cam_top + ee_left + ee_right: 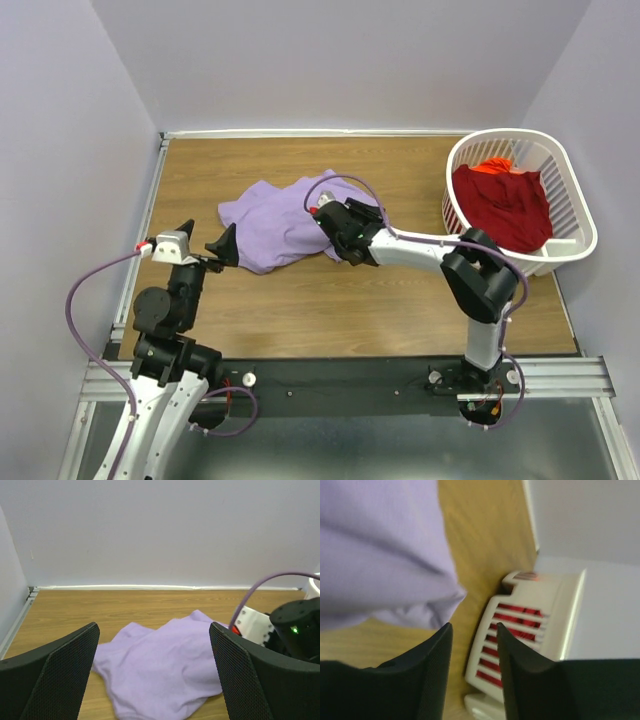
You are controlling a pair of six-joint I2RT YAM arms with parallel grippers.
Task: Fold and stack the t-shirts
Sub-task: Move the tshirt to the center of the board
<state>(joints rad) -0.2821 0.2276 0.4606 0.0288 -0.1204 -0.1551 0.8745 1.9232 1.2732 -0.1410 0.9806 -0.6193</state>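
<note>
A lavender t-shirt (282, 225) lies crumpled on the wooden table (300, 300), near its middle. My right gripper (350, 232) hovers at the shirt's right edge. In the right wrist view this gripper (473, 627) is open with nothing between its fingers, and the lavender t-shirt (380, 555) lies off to the upper left of them. My left gripper (207, 236) stands wide open just left of the shirt, facing it. In the left wrist view the left gripper (154, 627) frames the lavender t-shirt (160, 675) without touching it. A deep red t-shirt (505, 205) lies bunched in the basket.
The white slatted laundry basket (583, 215) stands at the table's back right corner; the basket (530, 630) fills the space beyond the right gripper's fingers. Walls close the table on the left, back and right. The right arm's wrist (295, 630) shows at the right of the left wrist view.
</note>
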